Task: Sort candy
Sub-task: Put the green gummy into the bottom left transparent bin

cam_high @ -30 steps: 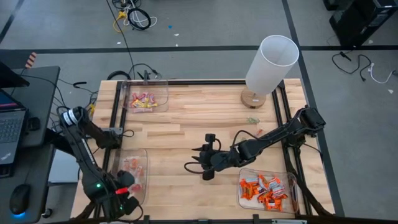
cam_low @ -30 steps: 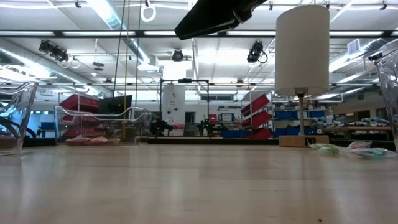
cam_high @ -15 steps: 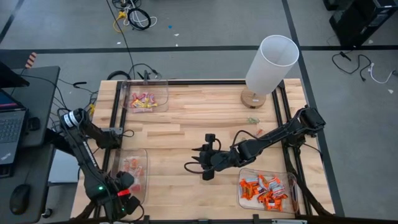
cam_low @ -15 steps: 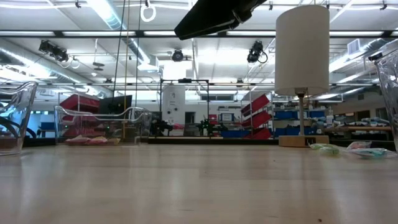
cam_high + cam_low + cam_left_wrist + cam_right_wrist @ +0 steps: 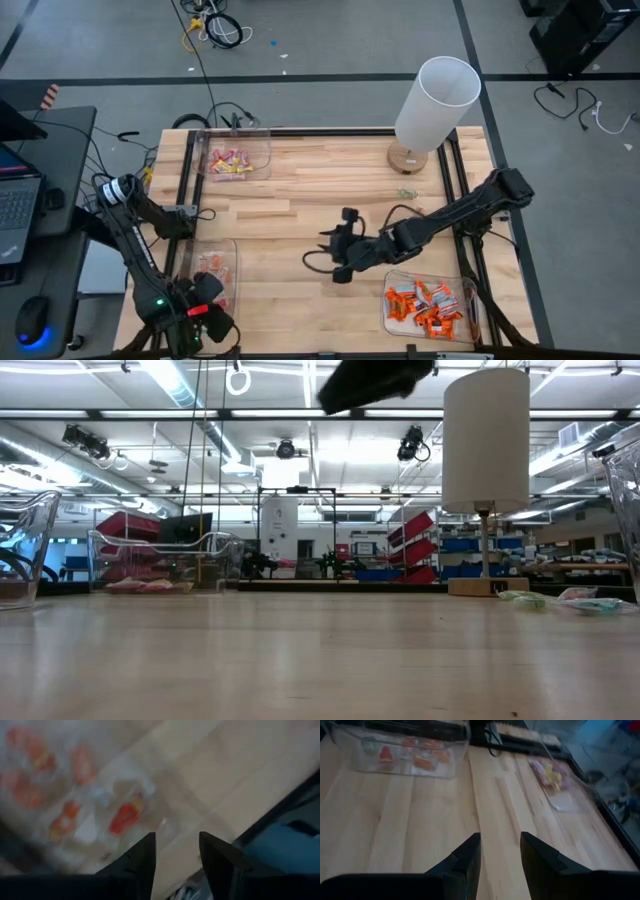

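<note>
The candy is sorted into three clear bins: pink and yellow pieces (image 5: 229,160) at the far left, pale and red pieces (image 5: 213,272) at the near left, orange pieces (image 5: 428,304) at the near right. A few loose sweets (image 5: 405,194) lie on the wood near the lamp's foot. My left gripper (image 5: 177,842) hangs open over the near-left bin (image 5: 228,250), pointing steeply down, with nothing between its fingers. My right gripper (image 5: 316,251) stands open above the table's middle, holding nothing; it shows as a dark shape (image 5: 375,380) in the low view.
A tall white lamp (image 5: 436,100) stands on a round wooden foot at the far right. A black frame rail (image 5: 189,180) runs along the table's left side and another along the right. Bare wood lies between the bins in the table's middle.
My right gripper has risen a little and drawn back toward the table's right edge, staying open. Nothing on the table has moved.
</note>
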Robot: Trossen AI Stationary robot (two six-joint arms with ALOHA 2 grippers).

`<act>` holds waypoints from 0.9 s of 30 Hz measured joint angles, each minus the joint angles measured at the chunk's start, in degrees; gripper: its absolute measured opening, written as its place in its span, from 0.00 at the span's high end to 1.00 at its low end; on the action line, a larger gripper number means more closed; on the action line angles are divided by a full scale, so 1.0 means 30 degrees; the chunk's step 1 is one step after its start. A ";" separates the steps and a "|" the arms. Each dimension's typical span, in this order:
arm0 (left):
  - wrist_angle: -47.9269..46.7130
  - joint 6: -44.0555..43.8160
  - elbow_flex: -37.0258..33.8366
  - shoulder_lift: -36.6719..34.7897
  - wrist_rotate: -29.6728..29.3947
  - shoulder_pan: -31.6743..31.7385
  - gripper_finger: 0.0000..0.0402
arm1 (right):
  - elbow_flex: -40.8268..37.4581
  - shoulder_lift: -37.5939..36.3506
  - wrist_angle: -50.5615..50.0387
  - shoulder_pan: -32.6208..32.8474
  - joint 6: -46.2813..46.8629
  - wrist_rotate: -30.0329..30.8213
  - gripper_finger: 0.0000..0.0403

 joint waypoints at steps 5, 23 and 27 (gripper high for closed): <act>-0.0610 0.2236 0.1378 0.0000 -0.5079 -0.0002 0.62 | 0.0000 -0.2313 -0.4522 -0.0221 0.3231 -0.0051 0.69; -0.0639 1.0396 0.2092 -0.0010 -1.6783 0.0752 0.62 | -0.1897 -0.3698 -1.7253 -0.3869 1.6119 -0.3653 0.69; -0.0630 1.1368 0.2092 -0.0008 -1.7346 0.0989 0.62 | -0.3429 -0.3816 -1.5795 -0.4101 1.6495 -0.4968 0.68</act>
